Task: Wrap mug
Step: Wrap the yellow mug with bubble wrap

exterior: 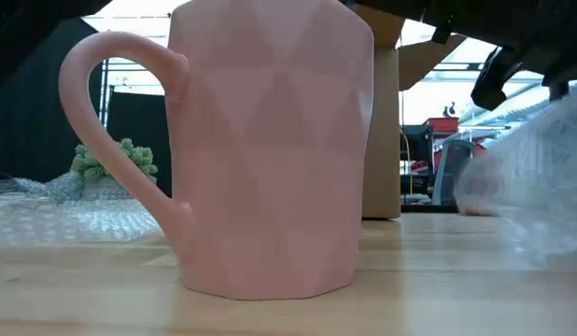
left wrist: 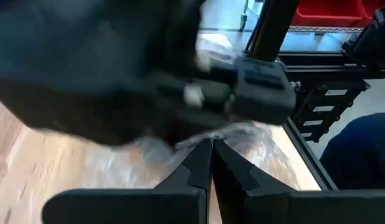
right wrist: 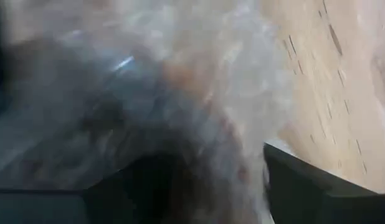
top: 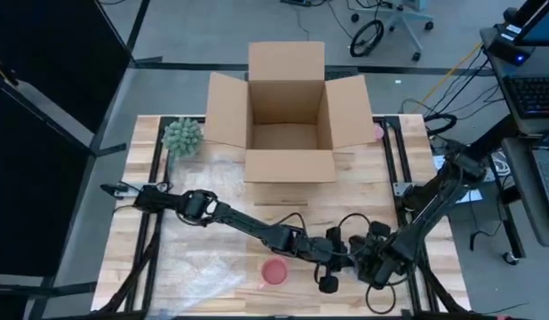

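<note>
At the table's far left sits a spiky green plant (top: 182, 137), rounded and knobbly. A clear sheet of bubble wrap (top: 208, 277) lies flat on the pale wood table (top: 141, 222) at the near left, its surface dimpled and glossy. The left gripper (top: 331, 252) reaches across to the near centre; in its wrist view the 2 dark fingers meet tip to tip, pinched on a crinkled edge of wrap. The mug (top: 274, 273) stands upright and bare on the table just beside that gripper, near the front edge; it is matte pink with flat triangular facets and a thick looped handle. Behind the centre an open cardboard box (top: 288, 116) stands with its 4 flaps spread.

The right gripper (top: 374, 267) sits just right of the left one. Its wrist view is filled with cloudy film bunched over the fingers (right wrist: 317, 186), and I cannot tell whether they are apart or together.

The step in hand looks like gathering and positioning the wrap, since nothing covers the mug yet. The next move likely calls for bringing a free sheet edge against the mug's side, or setting the mug onto the wrap, while keeping the film taut between the 2 grippers so it folds cleanly around the handle.
</note>
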Controlling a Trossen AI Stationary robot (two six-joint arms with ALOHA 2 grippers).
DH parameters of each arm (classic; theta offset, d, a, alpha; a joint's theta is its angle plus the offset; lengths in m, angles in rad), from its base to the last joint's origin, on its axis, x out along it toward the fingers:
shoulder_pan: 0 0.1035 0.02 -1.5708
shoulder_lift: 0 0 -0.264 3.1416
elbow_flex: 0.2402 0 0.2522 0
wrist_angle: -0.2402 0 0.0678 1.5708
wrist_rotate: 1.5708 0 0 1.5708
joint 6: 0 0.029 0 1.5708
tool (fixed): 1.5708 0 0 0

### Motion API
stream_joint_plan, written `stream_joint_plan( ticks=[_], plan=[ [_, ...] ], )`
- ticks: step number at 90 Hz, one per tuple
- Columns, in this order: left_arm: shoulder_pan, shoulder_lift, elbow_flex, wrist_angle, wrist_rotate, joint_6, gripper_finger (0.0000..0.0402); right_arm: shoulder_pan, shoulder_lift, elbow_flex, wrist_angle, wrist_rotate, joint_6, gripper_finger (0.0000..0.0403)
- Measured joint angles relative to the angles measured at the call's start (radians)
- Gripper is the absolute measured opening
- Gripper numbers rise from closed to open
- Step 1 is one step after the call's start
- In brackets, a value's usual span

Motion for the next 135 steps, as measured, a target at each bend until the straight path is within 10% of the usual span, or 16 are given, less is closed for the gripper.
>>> stream_joint_plan(
  ticks=[18, 49, 105, 135],
  plan=[
    [-0.001, 0.0, 0.0, -0.005, 0.001, 0.001, 0.0, -0.001, 0.027, 0.002, 0.037, -0.015, -0.066, 0.0189],
    [0.0, 0.001, 0.0, -0.01, 0.0, 0.0, 0.0, -0.012, -0.001, -0.006, 0.046, -0.028, -0.112, 0.0018],
    [0.0, 0.002, -0.001, -0.016, -0.002, 0.001, 0.0, -0.026, -0.014, -0.007, 0.071, -0.027, -0.142, 0.0246],
    [0.002, 0.002, -0.002, -0.018, -0.003, 0.001, 0.0, -0.025, -0.166, -0.011, 0.035, -0.025, -0.153, 0.027]
  ],
)
